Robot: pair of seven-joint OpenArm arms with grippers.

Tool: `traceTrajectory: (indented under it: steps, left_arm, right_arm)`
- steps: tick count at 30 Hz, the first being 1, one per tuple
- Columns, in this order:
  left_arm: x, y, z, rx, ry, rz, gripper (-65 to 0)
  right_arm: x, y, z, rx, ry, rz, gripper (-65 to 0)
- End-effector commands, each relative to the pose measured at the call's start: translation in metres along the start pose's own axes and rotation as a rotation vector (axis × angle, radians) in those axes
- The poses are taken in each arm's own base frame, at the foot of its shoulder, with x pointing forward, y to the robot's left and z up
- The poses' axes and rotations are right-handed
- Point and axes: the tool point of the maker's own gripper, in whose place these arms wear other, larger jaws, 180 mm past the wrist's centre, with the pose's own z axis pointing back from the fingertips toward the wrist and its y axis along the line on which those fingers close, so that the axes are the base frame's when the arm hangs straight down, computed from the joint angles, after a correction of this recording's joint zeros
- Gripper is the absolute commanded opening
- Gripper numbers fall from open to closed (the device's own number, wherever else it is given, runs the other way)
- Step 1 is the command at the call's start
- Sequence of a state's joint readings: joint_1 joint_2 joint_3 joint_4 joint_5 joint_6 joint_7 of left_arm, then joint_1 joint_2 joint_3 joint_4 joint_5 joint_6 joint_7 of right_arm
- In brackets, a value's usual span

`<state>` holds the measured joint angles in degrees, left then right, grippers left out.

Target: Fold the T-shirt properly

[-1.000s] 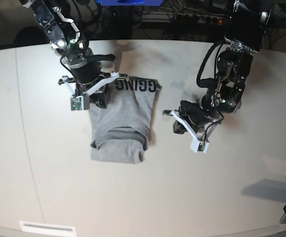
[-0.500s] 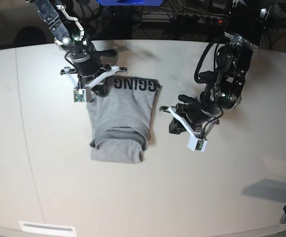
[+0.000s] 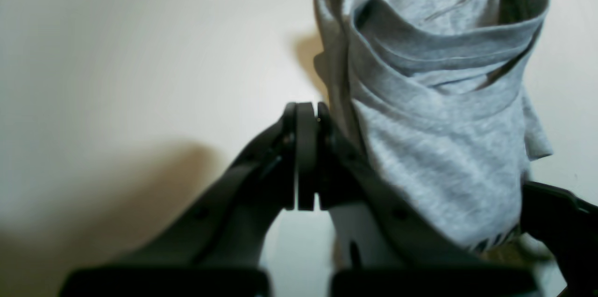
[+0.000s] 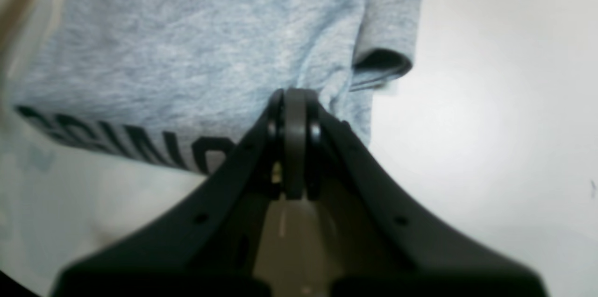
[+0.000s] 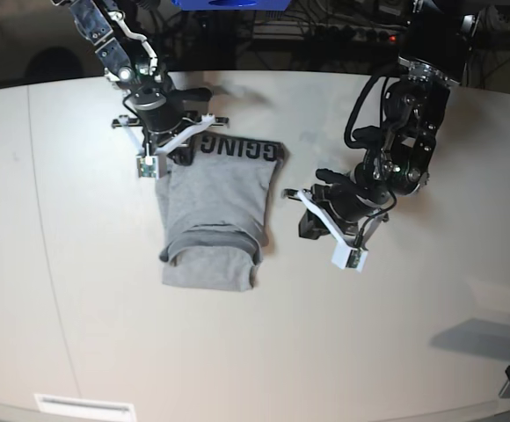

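Right claw (image 5: 169,155) has pulled back toward far edge of tabletop (image 5: 79,334); a second ago it sat over shirt's top left, now only at top edge beside lettering. Jaws together, nothing pinched; grey cloth lies just beyond tip.

Left claw (image 5: 312,226) jaws together, empty, has drifted slightly toward shirt; it sits just off shirt's side edge, apart from cloth.

T-shirt (image 5: 215,215) flat between claws, narrow folded strip, lettered band exposed at far end, collar roll near front.

Judgement: fold released; end-to-end fold likely remains.
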<state>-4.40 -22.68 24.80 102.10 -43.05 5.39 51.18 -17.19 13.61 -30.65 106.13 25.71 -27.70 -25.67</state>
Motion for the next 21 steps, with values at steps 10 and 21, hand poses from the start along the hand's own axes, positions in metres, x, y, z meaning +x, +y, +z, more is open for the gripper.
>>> traceTrajectory:
  steps: [10,21]
  left_arm:
    - [0.016,0.0,0.003,-0.003,-0.049,-0.015,-65.0]
    - [-0.005,0.03,0.012,0.07,-0.024,0.055,-65.0]
  right_arm:
    - [0.07,0.024,0.011,0.093,-0.131,0.035,-64.9]
    - [0.115,0.031,-0.011,0.097,-0.181,0.071,-64.9]
